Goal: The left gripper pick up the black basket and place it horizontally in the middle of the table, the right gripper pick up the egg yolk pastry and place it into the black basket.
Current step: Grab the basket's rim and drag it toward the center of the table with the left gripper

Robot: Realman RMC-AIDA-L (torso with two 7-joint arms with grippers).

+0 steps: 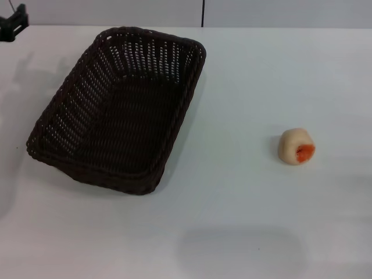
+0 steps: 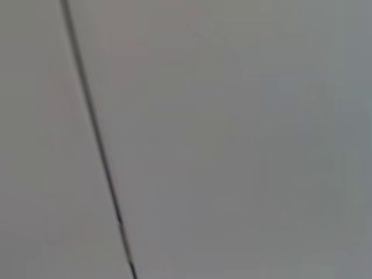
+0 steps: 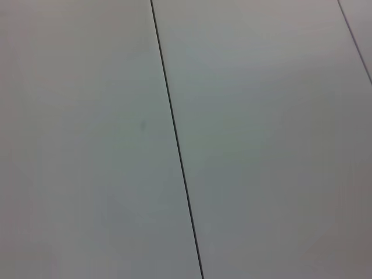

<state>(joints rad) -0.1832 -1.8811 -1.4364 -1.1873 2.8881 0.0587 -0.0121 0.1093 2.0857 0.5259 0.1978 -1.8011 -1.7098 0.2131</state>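
Note:
The black basket lies on the left half of the white table in the head view. It is empty, and its long side runs at a slant from the near left towards the far middle. The egg yolk pastry sits alone on the table at the right, its orange-red patch facing the front right, well apart from the basket. Only the tip of the left gripper shows, at the far left edge of the head view. Both wrist views show only a plain grey panelled surface with thin dark seams.
The black tip of the left gripper is above the far left corner of the table. A grey wall with a dark vertical seam runs behind the table's far edge.

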